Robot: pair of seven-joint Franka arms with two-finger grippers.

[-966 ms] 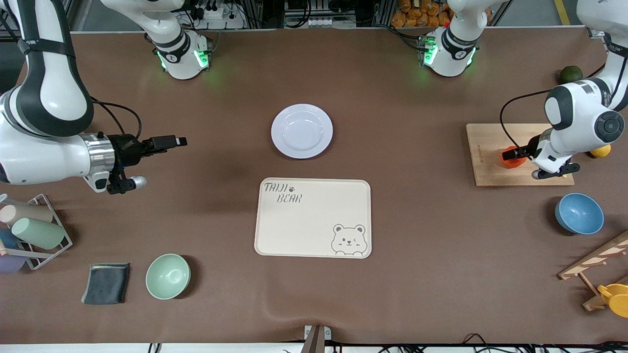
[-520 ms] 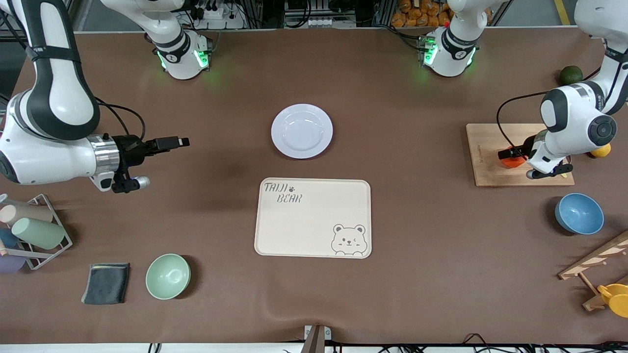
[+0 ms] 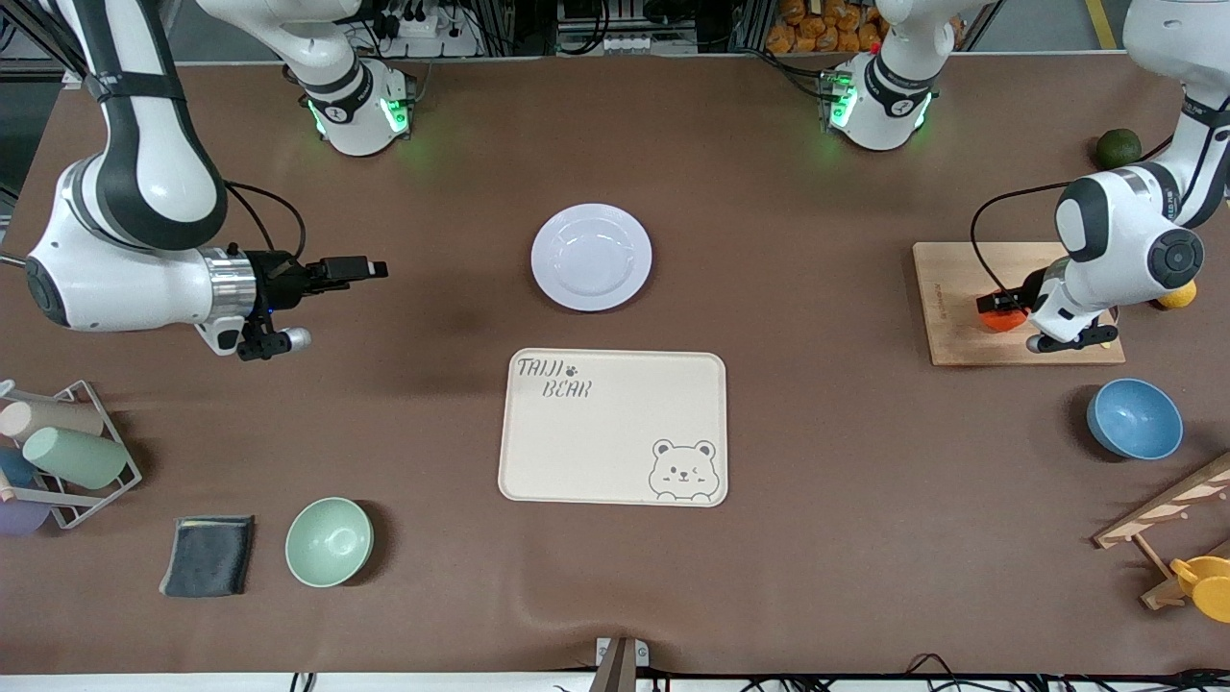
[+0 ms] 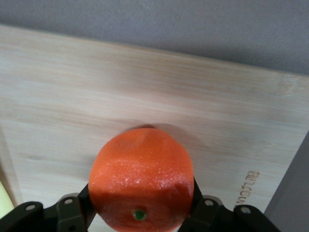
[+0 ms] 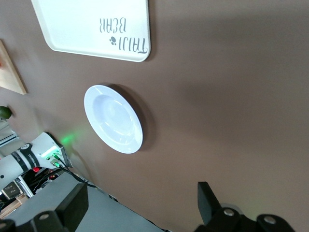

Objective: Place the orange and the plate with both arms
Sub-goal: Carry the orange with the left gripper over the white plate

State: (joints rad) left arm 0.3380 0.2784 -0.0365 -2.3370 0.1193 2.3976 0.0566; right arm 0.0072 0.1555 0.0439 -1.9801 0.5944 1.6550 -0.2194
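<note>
The orange (image 3: 1004, 318) is gripped by the left gripper (image 3: 999, 309) over the wooden cutting board (image 3: 951, 298) at the left arm's end of the table; in the left wrist view the fingers (image 4: 72, 212) are closed against both sides of the orange (image 4: 141, 180), with its shadow cast on the board (image 4: 145, 87) under it. Whether it is lifted clear or touching cannot be told. The fruit is judged light, firm but slightly yielding, with a pebbled skin that should not slip; a hold across its widest part is judged right, and hard squeezing is best avoided.

The plate (image 3: 591, 257) lies flat on the table mat at 12 o'clock from the bear tray (image 3: 612, 426), just apart from it. It is judged stiff, smooth, breakable, and thin at the rim; the rim edge toward the right arm is judged the place to pinch. The right gripper (image 3: 356, 270) hovers over bare mat at 9 o'clock from the plate, well apart, its fingers spread wide with nothing held, as seen in the right wrist view (image 5: 140, 203).

Open mat lies all round the plate and between the board and the tray. A green bowl (image 3: 329, 541) and blue bowl (image 3: 1134, 418) sit well off both paths.
</note>
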